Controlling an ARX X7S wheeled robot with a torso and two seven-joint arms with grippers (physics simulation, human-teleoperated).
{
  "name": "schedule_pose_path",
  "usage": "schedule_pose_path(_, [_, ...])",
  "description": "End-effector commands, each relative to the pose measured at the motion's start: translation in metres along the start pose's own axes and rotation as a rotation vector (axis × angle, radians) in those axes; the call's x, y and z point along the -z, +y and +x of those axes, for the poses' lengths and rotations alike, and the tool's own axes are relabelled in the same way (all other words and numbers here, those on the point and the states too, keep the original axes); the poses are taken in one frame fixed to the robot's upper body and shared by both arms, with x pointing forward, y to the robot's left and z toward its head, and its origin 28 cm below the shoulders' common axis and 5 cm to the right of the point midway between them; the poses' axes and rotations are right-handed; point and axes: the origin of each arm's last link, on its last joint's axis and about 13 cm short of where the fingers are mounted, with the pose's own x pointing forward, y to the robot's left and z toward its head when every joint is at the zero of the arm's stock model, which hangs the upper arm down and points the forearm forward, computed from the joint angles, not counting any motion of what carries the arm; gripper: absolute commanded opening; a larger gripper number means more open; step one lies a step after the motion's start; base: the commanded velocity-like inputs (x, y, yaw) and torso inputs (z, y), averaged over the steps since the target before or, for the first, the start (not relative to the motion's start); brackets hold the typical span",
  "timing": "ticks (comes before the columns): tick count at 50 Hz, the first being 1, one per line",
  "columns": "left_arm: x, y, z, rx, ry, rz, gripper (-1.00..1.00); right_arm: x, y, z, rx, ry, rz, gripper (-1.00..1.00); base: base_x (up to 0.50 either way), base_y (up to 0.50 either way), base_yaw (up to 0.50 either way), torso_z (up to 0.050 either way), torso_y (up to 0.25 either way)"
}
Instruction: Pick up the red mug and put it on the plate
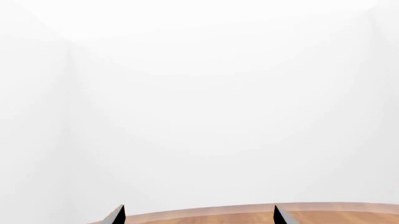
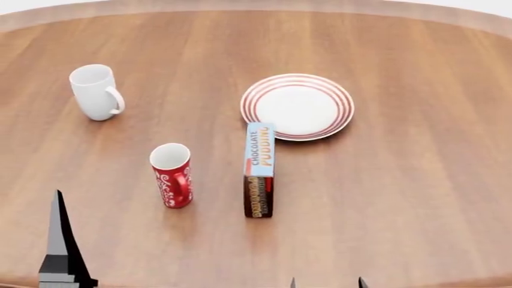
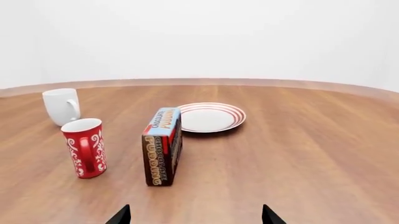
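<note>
The red mug [image 2: 172, 175] with its white pattern stands upright on the wooden table, left of centre, also in the right wrist view [image 3: 85, 147]. The plate [image 2: 298, 107] with red rings lies farther back and to the right, bare, and shows in the right wrist view too [image 3: 210, 117]. My right gripper [image 3: 196, 215] is open and low at the near edge, well short of the mug, its tips just showing in the head view [image 2: 327, 283]. My left gripper [image 1: 198, 215] is open and empty, facing the white wall over the table edge. One of its fingers [image 2: 60, 240] rises at the near left.
A chocolate pudding box [image 2: 259, 170] stands on its long edge between the mug and the plate, close to the plate's near rim. A plain white mug [image 2: 96, 92] stands at the back left. The wooden table [image 2: 400, 198] stretches wide to the right.
</note>
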Motion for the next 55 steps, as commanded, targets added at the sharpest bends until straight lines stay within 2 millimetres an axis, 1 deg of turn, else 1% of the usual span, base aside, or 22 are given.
schedule_pose_path(1, [0.000, -0.001, 0.001, 0.001, -0.002, -0.002, 1.00, 0.000, 0.000, 0.000, -0.007, -0.001, -0.002, 1.00, 0.00, 0.17, 0.00, 0.000, 0.000])
schedule_pose_path(11, [0.000, -0.001, 0.002, 0.001, -0.003, 0.000, 1.00, 0.001, 0.000, 0.000, -0.007, -0.002, 0.001, 1.00, 0.00, 0.18, 0.00, 0.000, 0.000])
schedule_pose_path(18, [-0.002, 0.000, -0.006, 0.001, -0.005, 0.000, 1.00, 0.001, 0.000, 0.000, -0.008, -0.001, 0.002, 1.00, 0.00, 0.18, 0.00, 0.000, 0.000])
schedule_pose_path(34, [-0.004, 0.001, -0.002, 0.004, -0.012, 0.002, 1.00, 0.001, 0.000, 0.000, -0.008, -0.004, 0.004, 1.00, 0.00, 0.18, 0.00, 0.000, 0.000])
schedule_pose_path(42, [-0.012, 0.001, -0.003, 0.018, -0.063, -0.003, 1.00, 0.000, 0.000, -0.001, -0.008, -0.004, 0.004, 1.00, 0.00, 0.18, 0.00, 0.000, 0.000])
schedule_pose_path(45, [-0.021, 0.000, -0.004, 0.033, -0.120, 0.002, 1.00, -0.001, 0.000, -0.001, -0.008, -0.004, 0.005, 1.00, 0.00, 0.18, 0.00, 0.000, 0.000])
schedule_pose_path(48, [-0.030, -0.002, -0.007, 0.051, -0.136, 0.004, 1.00, 0.000, 0.000, -0.001, -0.008, -0.004, 0.005, 1.00, 0.00, 0.18, 0.00, 0.000, 0.000])
schedule_pose_path(55, [-0.029, -0.003, -0.006, 0.047, -0.130, 0.011, 1.00, 0.000, 0.000, 0.000, -0.008, -0.005, 0.006, 1.00, 0.00, 0.18, 0.00, 0.000, 0.000])
